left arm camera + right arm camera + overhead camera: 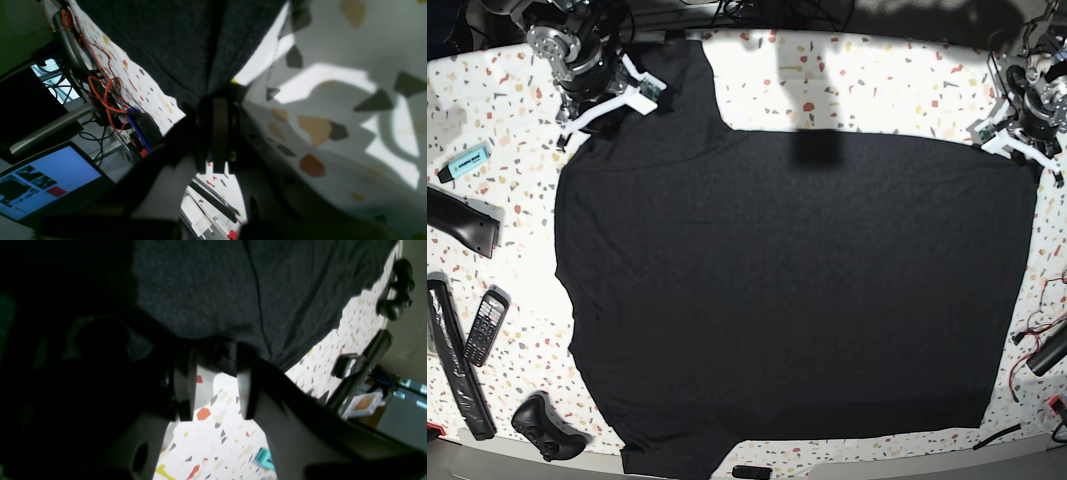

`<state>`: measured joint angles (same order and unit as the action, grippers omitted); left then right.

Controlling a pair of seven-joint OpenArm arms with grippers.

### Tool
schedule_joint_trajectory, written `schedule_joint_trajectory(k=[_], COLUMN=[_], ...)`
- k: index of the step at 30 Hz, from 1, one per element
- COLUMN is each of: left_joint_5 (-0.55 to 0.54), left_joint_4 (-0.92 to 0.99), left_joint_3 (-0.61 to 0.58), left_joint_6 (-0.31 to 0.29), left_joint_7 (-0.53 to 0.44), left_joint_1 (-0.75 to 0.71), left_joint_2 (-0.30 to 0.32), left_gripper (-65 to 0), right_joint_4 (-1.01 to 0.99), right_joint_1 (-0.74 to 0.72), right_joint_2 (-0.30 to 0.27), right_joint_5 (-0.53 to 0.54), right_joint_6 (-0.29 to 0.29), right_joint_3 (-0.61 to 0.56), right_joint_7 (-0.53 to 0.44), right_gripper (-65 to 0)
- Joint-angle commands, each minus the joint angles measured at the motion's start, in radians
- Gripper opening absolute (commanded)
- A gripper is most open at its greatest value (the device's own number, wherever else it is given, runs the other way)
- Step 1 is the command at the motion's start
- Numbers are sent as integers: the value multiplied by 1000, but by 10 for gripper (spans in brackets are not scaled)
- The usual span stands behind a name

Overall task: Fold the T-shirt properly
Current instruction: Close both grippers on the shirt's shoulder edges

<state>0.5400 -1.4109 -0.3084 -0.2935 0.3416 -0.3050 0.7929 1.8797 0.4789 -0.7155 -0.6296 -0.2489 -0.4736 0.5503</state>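
Lying spread plain-side-up over most of the speckled surface (pixel 847 85), the T-shirt (pixel 797 290) is reaching from one set of fingers to the other. The left fingers (pixel 217 110) are pressing tightly together on a corner of the black cloth, and from that pinch the fabric is fanning away ahead of them in the left wrist view, with bare surface showing on both sides of the fingertips. In the base view this corner is sitting at the far edge of the shirt, just below the left gripper (pixel 1022 135). The right fingers (pixel 213 356) are standing partly apart with a rumpled edge of the T-shirt showing beyond their tips; they are not clamping it, since a clear gap of surface is showing between the two pads nearer the wrist. Beyond those tips the dark cloth is stretching onward, a seam running through it. A blue highlighter (pixel 465 161), a phone (pixel 485 327) and a black game controller (pixel 547 428) are lying on the surface beside the shirt, well apart from both sets of fingers.
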Motion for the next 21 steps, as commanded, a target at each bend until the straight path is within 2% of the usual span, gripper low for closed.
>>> schedule_joint_trajectory(k=[1,12,21], left_joint_5=[-31,-32,-32], left_joint_4=[10,10,10], left_joint_3=[-7,-7,-7], left_joint_6=[-65,-65,-66], left_joint_7=[3,3,4], left_joint_1=[-11,-11,-11], left_joint_2=[6,6,5], left_gripper=[-650,-650,-650], right_joint_4=[7,-60,-60], right_joint_1=[0,-53,-49], right_joint_2=[-10,-11,-60], right_joint_5=[9,8,8], right_joint_6=[-22,-27,-42], right_joint_3=[0,0,-5], right_joint_7=[-8,-7,-16], right_gripper=[-448,-432,-424])
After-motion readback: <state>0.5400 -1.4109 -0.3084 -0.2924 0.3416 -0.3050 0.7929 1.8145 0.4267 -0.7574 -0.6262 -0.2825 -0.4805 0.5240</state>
